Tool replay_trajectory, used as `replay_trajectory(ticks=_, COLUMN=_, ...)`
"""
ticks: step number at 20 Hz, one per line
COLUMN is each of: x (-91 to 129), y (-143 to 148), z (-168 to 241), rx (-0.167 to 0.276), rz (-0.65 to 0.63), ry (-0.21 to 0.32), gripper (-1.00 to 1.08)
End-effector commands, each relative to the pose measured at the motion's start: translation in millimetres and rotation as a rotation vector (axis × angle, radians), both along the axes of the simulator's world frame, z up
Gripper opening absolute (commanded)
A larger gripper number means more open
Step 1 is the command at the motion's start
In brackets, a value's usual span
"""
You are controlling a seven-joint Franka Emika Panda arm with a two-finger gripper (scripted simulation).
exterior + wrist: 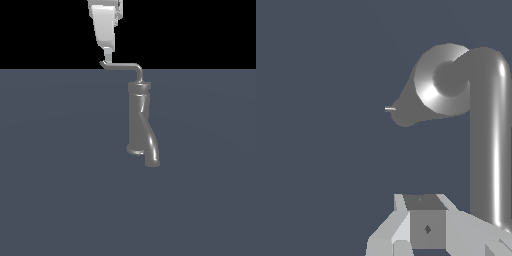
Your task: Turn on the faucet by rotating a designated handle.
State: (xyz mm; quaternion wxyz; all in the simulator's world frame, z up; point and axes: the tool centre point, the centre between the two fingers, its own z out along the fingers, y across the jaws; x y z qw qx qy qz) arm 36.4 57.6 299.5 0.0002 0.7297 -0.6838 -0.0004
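Well, starting from the exterior view's left, the gripper (pixel 107 59) comes down from above and meets the hooked tip of the handle (pixel 122 65); the white fingers look drawn close together at that tip, though whether they truly pinch the rod or merely rest against it I cannot tell from either view; the wrist view shows only the grey finger bases low in the picture with the rod running past beside them. Moving rightward, the handle runs level as a thin bar, then bends down into the top of the faucet (pixel 138 120), which stands on the plain slate floor (pixel 55 175) with its ringed collar above and its curved spout turned down at the foot. To my eye the turning has barely begun; done well, the push should go sideways at the far tip, where leverage is greatest, sweeping an arc about the faucet's upright axis rather than pressing down; the contact should stay near the hook so the thin rod does not slip free.
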Motion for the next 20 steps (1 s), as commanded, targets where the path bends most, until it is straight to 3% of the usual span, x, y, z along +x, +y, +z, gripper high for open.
replay_trajectory(ticks=1, x=-6.1, y=0.1, z=0.2, rx=0.0, rz=0.0, ry=0.0, gripper=-1.0)
replay_trajectory(ticks=20, x=-60.0, y=-0.1, z=0.2, rx=0.0, rz=0.0, ry=-0.001, gripper=-1.0)
